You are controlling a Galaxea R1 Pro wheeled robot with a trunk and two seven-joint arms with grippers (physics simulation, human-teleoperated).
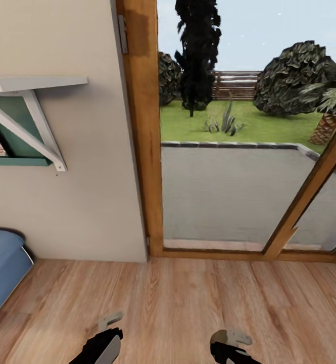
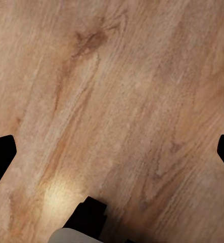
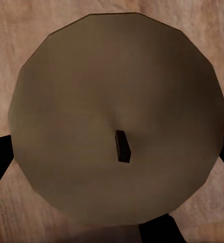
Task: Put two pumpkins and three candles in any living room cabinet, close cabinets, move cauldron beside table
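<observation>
Bare wooden floor [image 1: 188,303] running up to a beige wall [image 1: 87,177] at eleven o'clock and a wood-framed glass door [image 1: 228,197] at one o'clock; blue cushion edge [image 1: 3,273] at nine; wide open floor between. Left gripper [image 2: 112,147] spread wide over floor, holding nothing; right gripper [image 3: 112,152] straddling a candle [image 3: 117,116], grip impossible to tell.

candle [image 3: 117,116] | dull dark-brown round top, short dark wick | seen end-on between right claw's fingers | above wood floor

A shelf [image 1: 31,83] hangs on the wall [image 1: 87,167] left of the glass door [image 1: 238,192], above a cushion [image 1: 3,268].
</observation>
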